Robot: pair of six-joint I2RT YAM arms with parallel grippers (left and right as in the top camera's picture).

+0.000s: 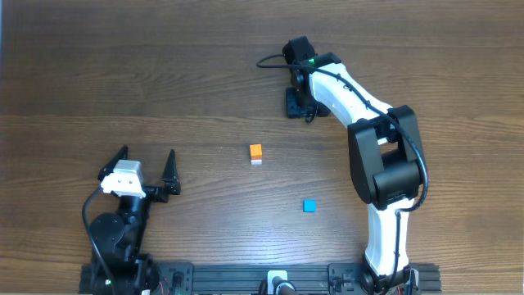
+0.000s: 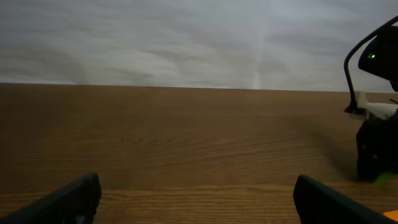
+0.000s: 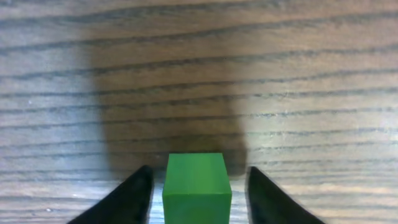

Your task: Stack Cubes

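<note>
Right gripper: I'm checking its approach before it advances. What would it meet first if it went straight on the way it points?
The green cube, which sits between the right gripper's open fingers. Beyond it is probably the wooden table, though depth is unclear.

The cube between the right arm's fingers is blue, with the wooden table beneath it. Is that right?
Not quite: the right gripper has the green cube between its fingers, not a blue one, with the wooden table beneath, as the right wrist view shows. The blue cube lies apart on the table in the top view.
</note>
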